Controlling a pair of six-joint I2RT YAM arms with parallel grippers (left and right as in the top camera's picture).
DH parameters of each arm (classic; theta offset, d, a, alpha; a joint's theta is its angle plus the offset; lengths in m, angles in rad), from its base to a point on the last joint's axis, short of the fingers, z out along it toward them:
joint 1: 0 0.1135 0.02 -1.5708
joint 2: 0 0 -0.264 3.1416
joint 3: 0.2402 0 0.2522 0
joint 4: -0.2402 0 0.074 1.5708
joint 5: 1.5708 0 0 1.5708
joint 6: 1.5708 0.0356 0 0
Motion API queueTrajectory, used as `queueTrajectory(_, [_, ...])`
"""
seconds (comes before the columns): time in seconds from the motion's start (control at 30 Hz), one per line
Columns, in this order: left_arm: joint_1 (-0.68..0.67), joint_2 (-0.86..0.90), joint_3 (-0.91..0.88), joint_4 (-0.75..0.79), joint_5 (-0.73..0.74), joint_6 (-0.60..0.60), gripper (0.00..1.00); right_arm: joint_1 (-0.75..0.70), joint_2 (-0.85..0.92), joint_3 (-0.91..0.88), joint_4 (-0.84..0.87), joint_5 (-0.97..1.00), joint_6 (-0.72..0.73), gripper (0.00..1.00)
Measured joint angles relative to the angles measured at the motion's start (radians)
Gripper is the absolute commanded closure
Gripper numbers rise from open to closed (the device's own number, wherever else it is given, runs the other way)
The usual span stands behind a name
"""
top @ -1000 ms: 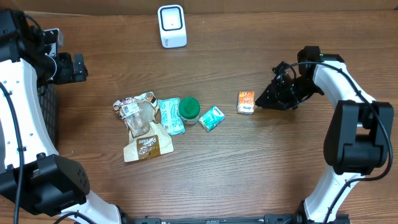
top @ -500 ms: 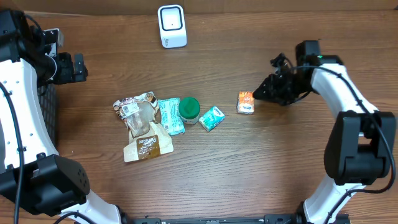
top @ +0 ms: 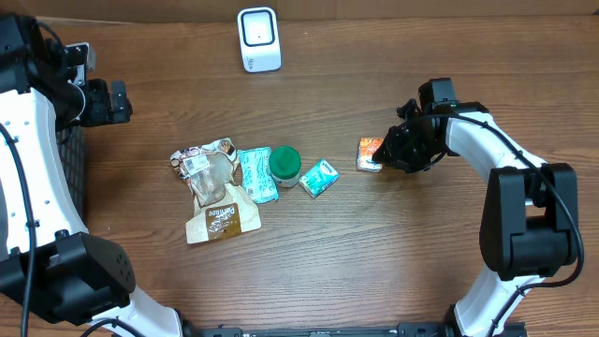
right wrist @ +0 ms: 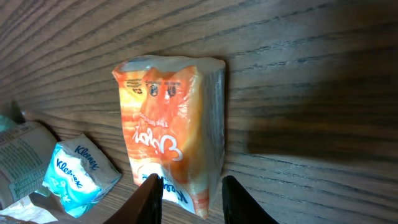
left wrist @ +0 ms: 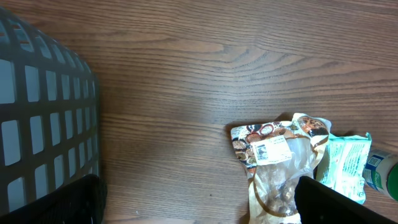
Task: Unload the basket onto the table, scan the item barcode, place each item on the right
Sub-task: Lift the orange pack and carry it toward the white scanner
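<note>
– While my right gripper (right wrist: 189, 198) hangs low over the table (top: 309, 271), right of centre, its fingers (right wrist: 151, 199) stand a narrow gap apart astride the near end of the orange packet (right wrist: 171, 143). The packet lies flat, and whether the fingers pinch it I cannot tell.
– And the scanner?
– The white scanner (top: 258, 39) stands at the far edge, well apart from the packet.
– Your left gripper?
– My left gripper (left wrist: 196, 193) hovers with its jaws spread wide, holding nothing. It is near the dark grid basket (left wrist: 43, 112) at the table's left edge. The basket's inside is hidden from me.
– Other containers?
– A clear bag (left wrist: 280, 168) with a printed label on its front holds brown pieces. A teal packet (top: 255, 174) touches it. Beside that a green-lidded jar (top: 284, 164) stands upright, its contents hidden under the lid. A Kleenex pack (right wrist: 78, 171) lies between the jar and the orange packet. A brown label is on the near end of the clear bag.
</note>
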Motion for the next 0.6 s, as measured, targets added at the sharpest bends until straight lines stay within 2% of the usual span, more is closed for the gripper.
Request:
queueTrajectory(0.4, [0.0,0.0,0.0,0.0,0.0,0.0,0.0,0.005,0.0,-0.002,0.01,0.008,0.011,0.71])
queueTrajectory(0.57, [0.0,0.0,0.0,0.0,0.0,0.0,0.01,0.033,0.0,-0.077,0.124,0.008,0.037,0.73])
queueTrajectory(0.6, [0.0,0.0,0.0,0.0,0.0,0.0,0.0,0.035,0.0,-0.098,0.15,0.001,0.045,0.75])
